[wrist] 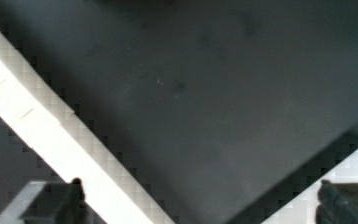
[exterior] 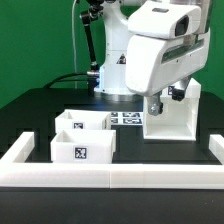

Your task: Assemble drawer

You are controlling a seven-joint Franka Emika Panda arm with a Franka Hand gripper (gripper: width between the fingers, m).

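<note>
On the exterior view's left, the rear box [exterior: 88, 121] and front box [exterior: 82, 148] sit loose on the table [exterior: 30, 110]. To the right stands the casing [exterior: 178, 118], with neither box slid in. The fingers [wrist: 48, 203] are spread and hold nothing, so assembly looks barely begun.

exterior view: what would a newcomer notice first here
The big white robot arm fills the middle and the exterior view's right, reaching down by the tall white casing. Two small open-top boxes sit close together toward the exterior view's left, the nearer one showing a black-and-white tag, behind the low white border wall.
</note>
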